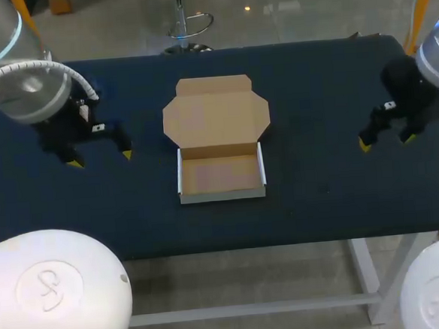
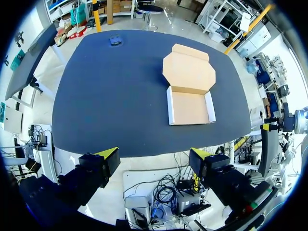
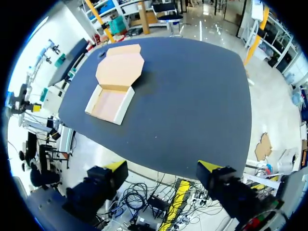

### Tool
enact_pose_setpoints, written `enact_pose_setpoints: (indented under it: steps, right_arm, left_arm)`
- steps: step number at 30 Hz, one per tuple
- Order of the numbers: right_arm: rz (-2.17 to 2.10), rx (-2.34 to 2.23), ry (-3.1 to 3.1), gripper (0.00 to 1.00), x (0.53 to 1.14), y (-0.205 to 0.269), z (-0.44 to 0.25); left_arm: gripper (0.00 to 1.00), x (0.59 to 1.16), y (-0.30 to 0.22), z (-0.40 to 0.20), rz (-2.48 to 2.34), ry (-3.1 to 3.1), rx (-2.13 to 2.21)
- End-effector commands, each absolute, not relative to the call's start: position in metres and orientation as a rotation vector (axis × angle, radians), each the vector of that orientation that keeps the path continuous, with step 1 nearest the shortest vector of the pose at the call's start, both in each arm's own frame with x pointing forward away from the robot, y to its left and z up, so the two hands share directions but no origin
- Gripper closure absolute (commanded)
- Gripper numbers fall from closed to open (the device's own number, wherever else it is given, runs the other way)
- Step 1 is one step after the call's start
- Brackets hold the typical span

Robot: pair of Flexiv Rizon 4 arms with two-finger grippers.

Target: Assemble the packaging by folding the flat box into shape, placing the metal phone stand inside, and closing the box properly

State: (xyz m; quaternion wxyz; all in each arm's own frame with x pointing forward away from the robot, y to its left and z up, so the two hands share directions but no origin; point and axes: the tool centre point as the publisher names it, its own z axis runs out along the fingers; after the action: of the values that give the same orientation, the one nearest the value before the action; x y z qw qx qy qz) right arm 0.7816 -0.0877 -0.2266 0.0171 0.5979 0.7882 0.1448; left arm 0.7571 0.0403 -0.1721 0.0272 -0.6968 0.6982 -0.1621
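At table [image 1: 320, 195] centre, open box [image 1: 217, 134]

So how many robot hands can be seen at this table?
2. The left hand is to the left of the open cardboard box, and the right hand is to its right. Both are open and hold nothing. None seems hidden.
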Motion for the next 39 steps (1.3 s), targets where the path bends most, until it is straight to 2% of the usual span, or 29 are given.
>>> enact_pose_setpoints:
  steps: [1, 22, 39]
  right_arm:
    - [0.478, 1.867, 2.443, 0.00, 0.773, -0.093, -0.220]
    - [0.478, 1.938, 2.443, 0.00, 0.775, -0.092, -0.218]
    - [0.478, 1.938, 2.443, 0.00, 0.775, -0.092, -0.218]
  left_arm:
    - [0.00, 0.753, 0.041, -0.169, -0.500, 2.145, -2.150]
    - [0.00, 0.755, 0.046, -0.168, -0.502, 2.119, -2.183]
    - [0.00, 0.798, 0.065, -0.205, -0.510, 2.134, -2.252]
